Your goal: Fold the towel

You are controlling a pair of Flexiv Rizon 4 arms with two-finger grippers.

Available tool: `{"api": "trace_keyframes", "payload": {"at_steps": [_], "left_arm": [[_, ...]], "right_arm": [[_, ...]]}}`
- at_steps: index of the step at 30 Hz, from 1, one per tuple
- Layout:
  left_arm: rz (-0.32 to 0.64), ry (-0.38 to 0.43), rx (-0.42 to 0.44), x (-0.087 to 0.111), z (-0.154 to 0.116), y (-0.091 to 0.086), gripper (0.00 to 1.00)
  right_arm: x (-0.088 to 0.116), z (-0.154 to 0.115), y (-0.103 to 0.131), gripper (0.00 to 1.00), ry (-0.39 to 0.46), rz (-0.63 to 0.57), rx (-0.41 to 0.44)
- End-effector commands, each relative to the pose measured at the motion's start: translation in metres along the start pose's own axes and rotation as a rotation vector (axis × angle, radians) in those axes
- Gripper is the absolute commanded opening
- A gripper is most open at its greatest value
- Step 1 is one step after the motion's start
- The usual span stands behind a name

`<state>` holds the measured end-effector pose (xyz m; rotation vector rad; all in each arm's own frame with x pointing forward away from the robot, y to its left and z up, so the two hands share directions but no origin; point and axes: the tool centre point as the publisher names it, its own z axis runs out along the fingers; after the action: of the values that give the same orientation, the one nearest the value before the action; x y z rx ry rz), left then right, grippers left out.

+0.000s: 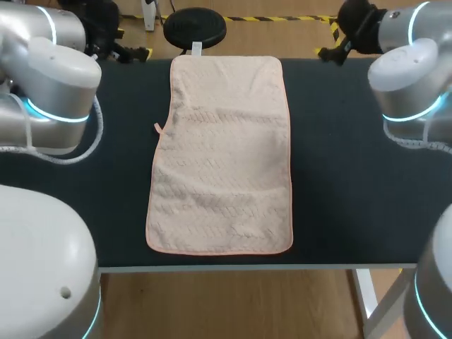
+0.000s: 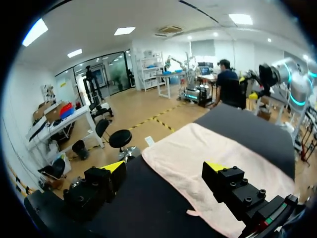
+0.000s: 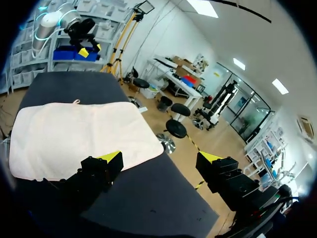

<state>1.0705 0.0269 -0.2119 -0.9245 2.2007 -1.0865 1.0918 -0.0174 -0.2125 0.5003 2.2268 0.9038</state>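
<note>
The towel (image 1: pixel 220 155) lies lengthwise away from me, midway between left tool (image 2: pixel 166 166) and right tool (image 3: pixel 158 157), both spread apart.

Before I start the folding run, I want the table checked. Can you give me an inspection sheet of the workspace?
Surface: dark table.
Job's things: pink towel spread flat, unfolded, down the table's middle.
Clutter: nothing seen.
End effectors: left end effector open, empty; right end effector open, empty; both off the towel.
Cables: white cable loops at the left side, another at the right.
Surroundings: nothing seen reaching over the table.
</note>
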Motion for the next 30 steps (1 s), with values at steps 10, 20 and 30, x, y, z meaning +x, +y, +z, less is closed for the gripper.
{"api": "trace_keyframes", "payload": {"at_steps": [10,20,30], "left_arm": [[0.310,0.069,-0.583,0.015,0.001,0.035,1.00],[0.482,0.161,-0.743,0.025,0.016,0.066,1.00],[0.616,0.214,-0.820,0.044,0.045,0.101,1.00]], "right_arm": [[0.040,0.028,0.000,1.00,0.195,-0.141,0.515],[0.081,0.054,-0.020,1.00,0.317,-0.155,0.634],[0.120,0.083,-0.035,1.00,0.349,-0.190,0.728]]}}
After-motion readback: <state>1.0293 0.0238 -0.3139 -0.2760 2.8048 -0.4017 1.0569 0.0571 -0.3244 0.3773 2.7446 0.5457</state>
